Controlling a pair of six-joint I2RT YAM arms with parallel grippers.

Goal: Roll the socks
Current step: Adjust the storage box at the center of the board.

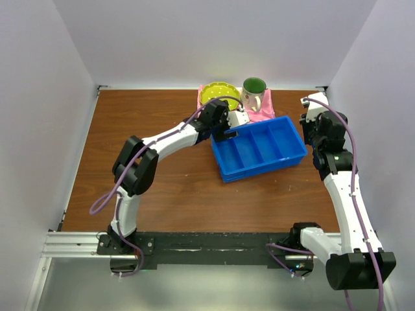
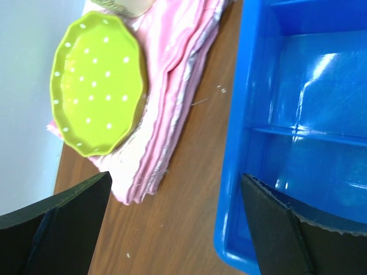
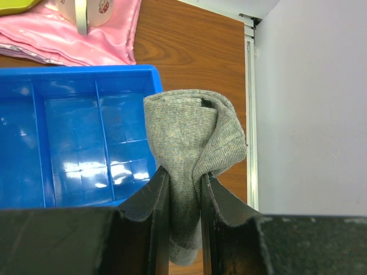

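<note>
My right end effector (image 3: 182, 179) is pinched tight on the grey sock (image 3: 192, 129). The sock bunches out past my fingers, near the right end of the blue tray (image 3: 80, 70). My left end effector (image 2: 175, 179) is spread wide over the bench (image 2: 189, 189), between the pink cloth (image 2: 172, 97) and the tray's edge. A green dotted dish (image 2: 97, 86) sits on the cloth.

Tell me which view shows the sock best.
The right wrist view: the sock sits bunched mid-frame, clamped between the right gripper fingers. In the top view I cannot make it out at the end of the right arm. The left wrist view shows none of it.
</note>
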